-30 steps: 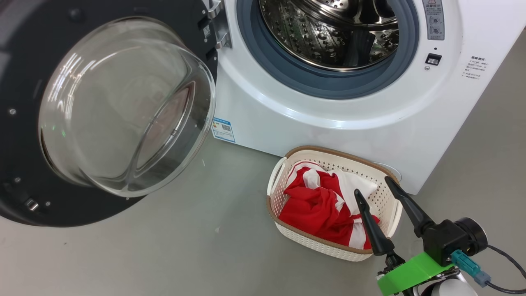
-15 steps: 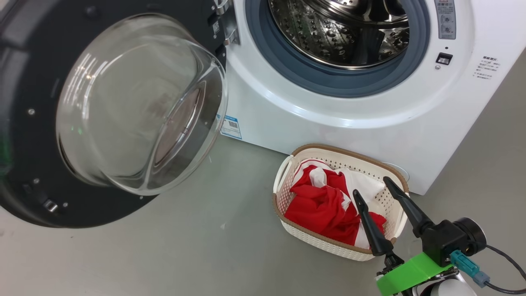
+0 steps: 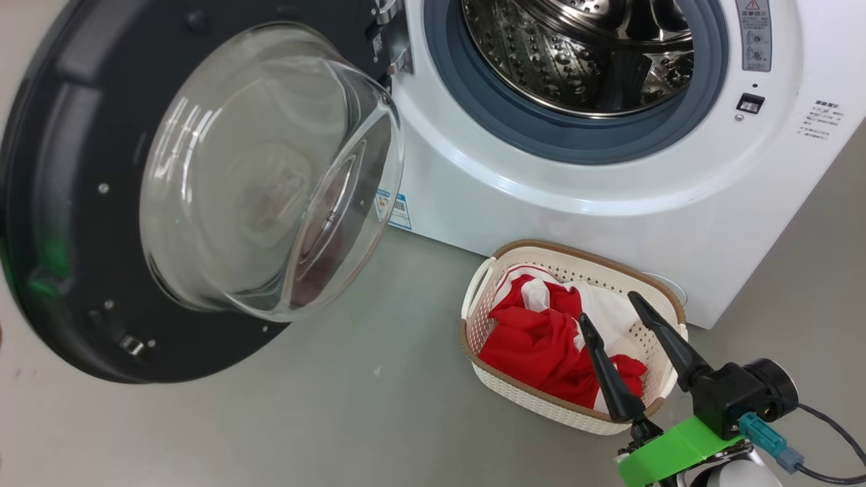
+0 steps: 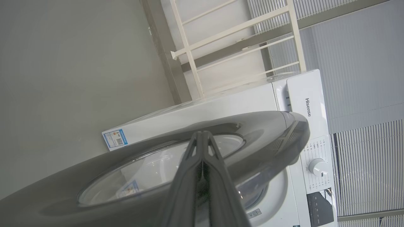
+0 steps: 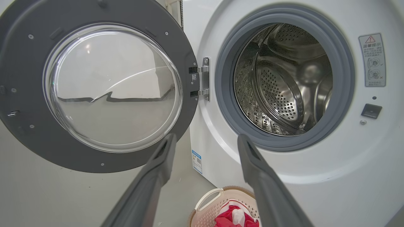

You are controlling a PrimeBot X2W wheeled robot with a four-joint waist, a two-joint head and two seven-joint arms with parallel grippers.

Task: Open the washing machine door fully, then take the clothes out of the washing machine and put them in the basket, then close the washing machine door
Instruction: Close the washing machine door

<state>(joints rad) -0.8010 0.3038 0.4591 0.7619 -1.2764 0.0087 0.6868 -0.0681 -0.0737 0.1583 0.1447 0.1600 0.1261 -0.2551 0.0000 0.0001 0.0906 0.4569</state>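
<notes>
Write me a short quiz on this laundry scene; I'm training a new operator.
1. True or false: the clothes lie in the basket.
2. The door is: A shut, B open, C missing.
3. Fill in: the right fingers stand ___.
Key: 1 true; 2 B; 3 open.
</notes>
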